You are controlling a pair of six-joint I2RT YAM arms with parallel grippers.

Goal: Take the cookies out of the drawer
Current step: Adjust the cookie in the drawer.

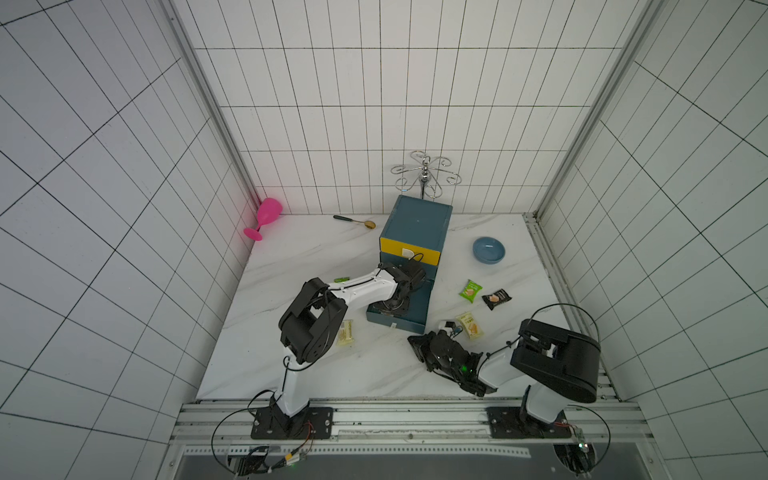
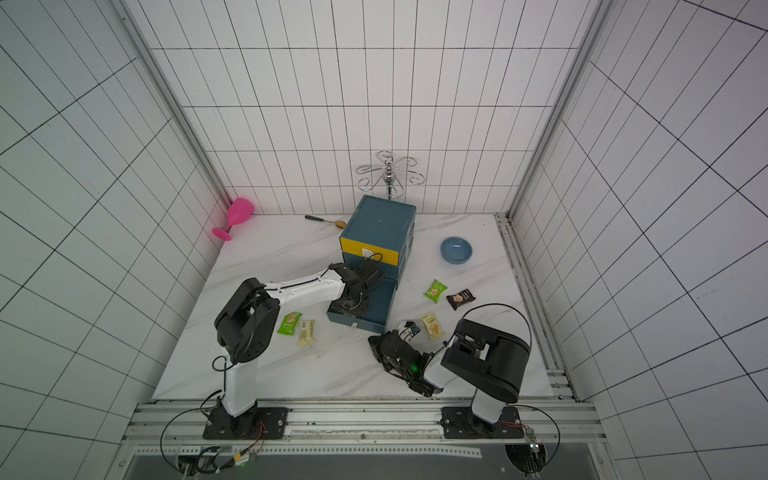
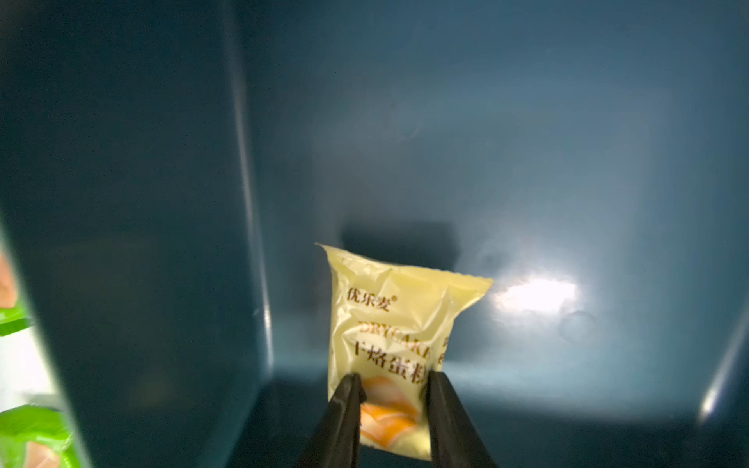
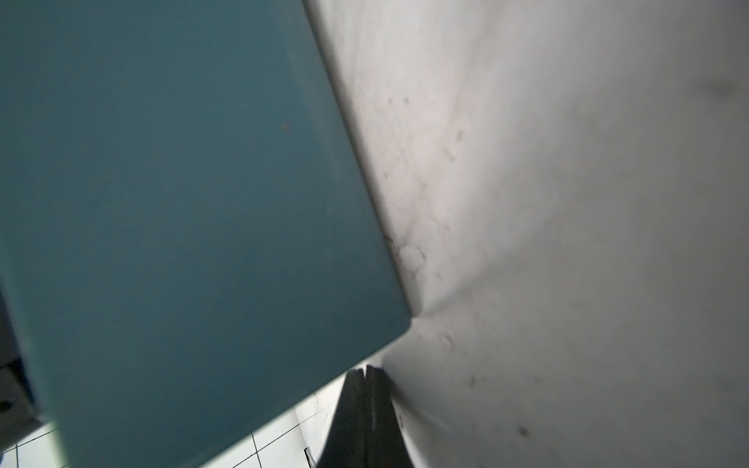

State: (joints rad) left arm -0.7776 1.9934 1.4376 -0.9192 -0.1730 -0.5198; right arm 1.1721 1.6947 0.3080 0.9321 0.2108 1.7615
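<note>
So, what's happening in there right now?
Left fingers pinch yellow packet inside drawer. Right fingers shut, empty, beside drawer. Nothing blocking the lift.

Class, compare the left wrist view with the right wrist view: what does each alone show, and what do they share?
Left wrist only: the drawer from inside, a pale yellow packet pinched by the left gripper, green packets outside. Right wrist only: the shut right gripper, the drawer's outer wall. Both: the teal drawer, the marble table.
</note>
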